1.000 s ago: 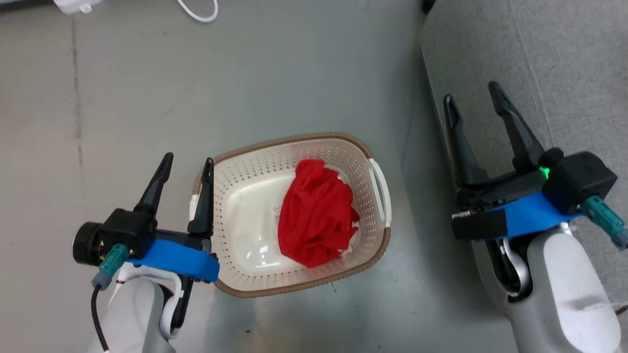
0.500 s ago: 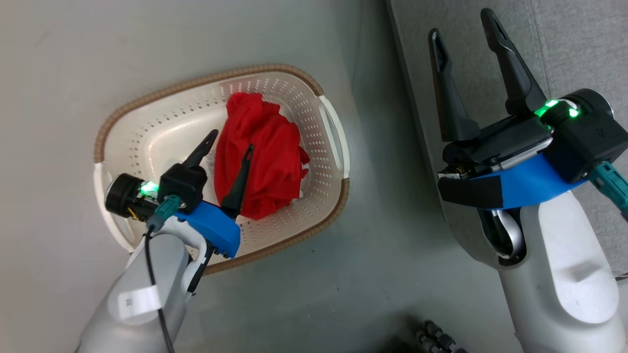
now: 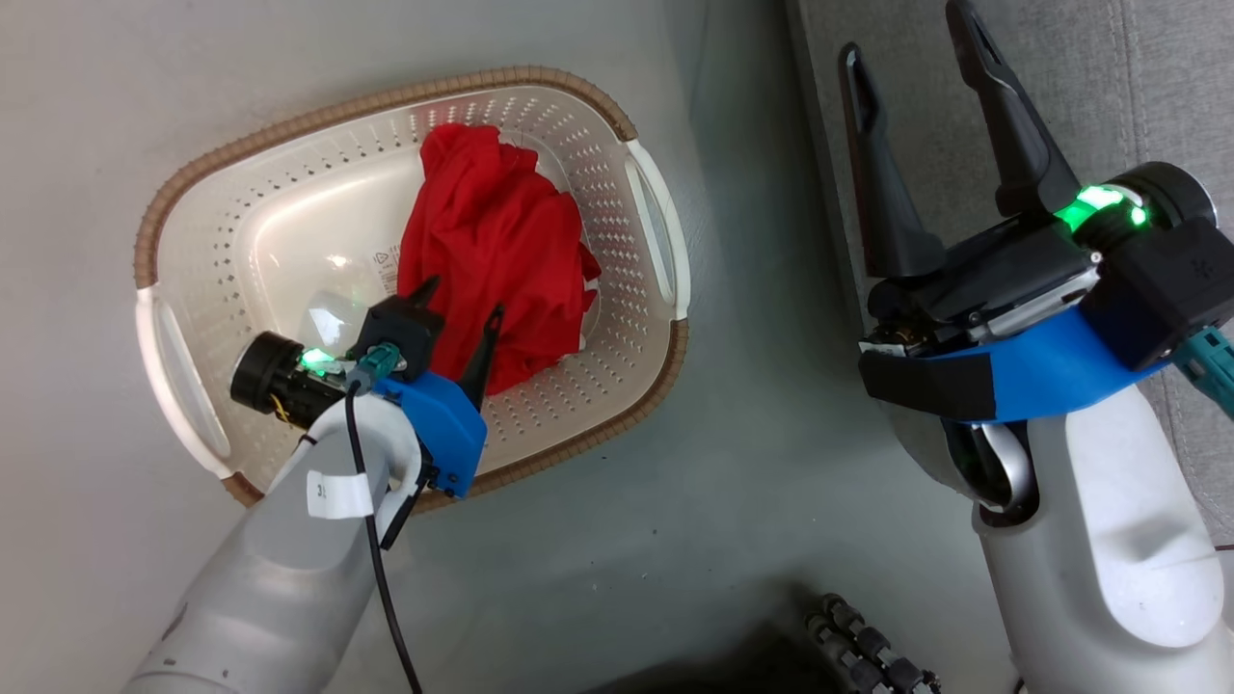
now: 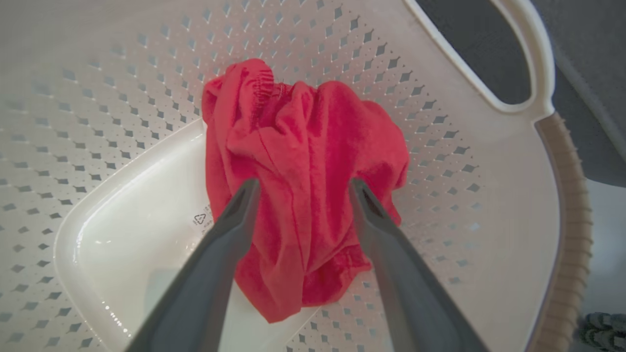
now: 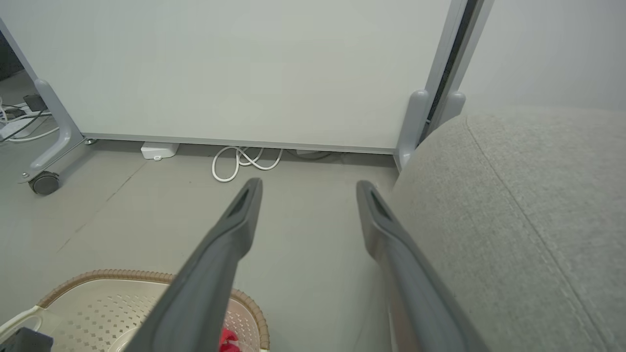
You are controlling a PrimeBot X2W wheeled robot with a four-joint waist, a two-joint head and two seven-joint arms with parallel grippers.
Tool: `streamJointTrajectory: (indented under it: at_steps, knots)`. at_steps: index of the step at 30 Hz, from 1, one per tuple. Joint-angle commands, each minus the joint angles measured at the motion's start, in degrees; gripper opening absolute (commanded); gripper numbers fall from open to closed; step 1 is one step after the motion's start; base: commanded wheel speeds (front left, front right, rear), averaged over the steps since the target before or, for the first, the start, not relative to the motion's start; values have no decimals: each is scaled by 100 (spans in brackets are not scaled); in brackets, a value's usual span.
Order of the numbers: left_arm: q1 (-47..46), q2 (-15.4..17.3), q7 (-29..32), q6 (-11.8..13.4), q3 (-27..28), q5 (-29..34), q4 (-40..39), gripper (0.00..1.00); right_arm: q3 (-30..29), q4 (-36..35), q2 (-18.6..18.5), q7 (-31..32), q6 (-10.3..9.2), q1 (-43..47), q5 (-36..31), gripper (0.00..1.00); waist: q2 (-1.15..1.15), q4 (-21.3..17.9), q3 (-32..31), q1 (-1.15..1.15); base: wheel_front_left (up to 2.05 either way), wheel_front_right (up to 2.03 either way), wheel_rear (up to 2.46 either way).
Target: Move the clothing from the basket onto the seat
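Grey floor [image 3: 752, 482] carries the basket [image 3: 241, 193], clothing [image 3: 492, 241] inside. Left hand [image 4: 303, 185] has dropped in, fingers spread astride the red heap; a grasp looks next. Right hand [image 3: 908, 34], spread, waits over the seat [image 3: 1157, 96].

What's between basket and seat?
A bare strip of grey floor lies between the basket and the seat; the head view shows it.

Left gripper [image 3: 464, 296] hid lower part of clothing [image 3: 492, 222]; contact w/ cloth unclear. Basket [image 3: 318, 111] label [image 4: 199, 218] print too small to read. Seat [image 3: 1166, 87] cut off at top/right edges. Ridged dark obj [image 3: 868, 644] cropped at bottom, unidentifiable.
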Motion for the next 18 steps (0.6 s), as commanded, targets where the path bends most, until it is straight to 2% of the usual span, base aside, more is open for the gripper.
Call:
streamJointTrajectory:
  at_steps: [1,10,15,18]
  knots:
    - [-150,-15,0,-7,-38,-42,79,100,32,-54,8,5,1,-31,56,100,0,-33,76,-1,0,0,0]
    - [-585,-123,16,45,-134,-105,921,100,170,-179,8,-58,1,31,146,100,0,-218,310,-1,0,0,0]
    - [-725,-220,55,180,-112,-158,1269,100,204,-219,8,-78,1,105,222,100,0,-262,323,-1,0,0,0]
    - [-812,-258,104,364,-119,-148,1422,100,192,-237,8,-100,1,128,247,100,0,-284,325,-1,0,0,0]
